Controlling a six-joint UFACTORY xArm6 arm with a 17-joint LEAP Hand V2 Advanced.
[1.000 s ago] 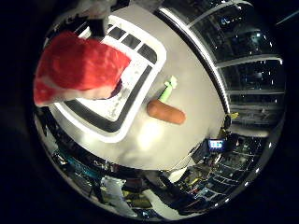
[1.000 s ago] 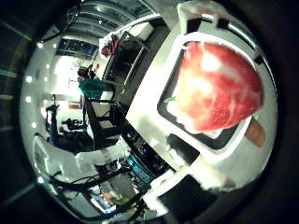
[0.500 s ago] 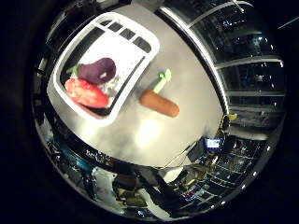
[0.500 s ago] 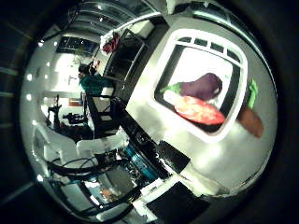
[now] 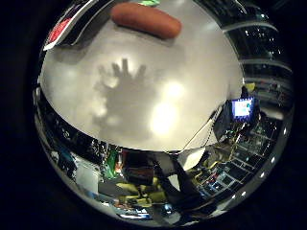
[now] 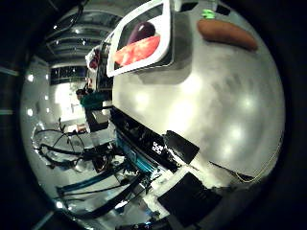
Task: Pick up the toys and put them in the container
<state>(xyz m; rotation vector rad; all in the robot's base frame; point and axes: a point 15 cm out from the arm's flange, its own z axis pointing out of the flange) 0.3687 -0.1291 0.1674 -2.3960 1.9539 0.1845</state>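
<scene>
A white plastic container [image 6: 165,36] sits on the smooth grey tabletop [image 6: 211,110]. Inside the container lie two toys, side by side and touching: a dark purple toy eggplant [image 6: 140,31] and a flat red toy [image 6: 136,51]. An orange toy carrot with a green top [image 6: 227,33] lies on the tabletop, outside the container and just beside it. The carrot does not touch the container. A big bare part of the tabletop spreads out past the carrot, away from the container. The shadow of the hand [image 5: 122,96] falls on that bare part, near the carrot.
</scene>
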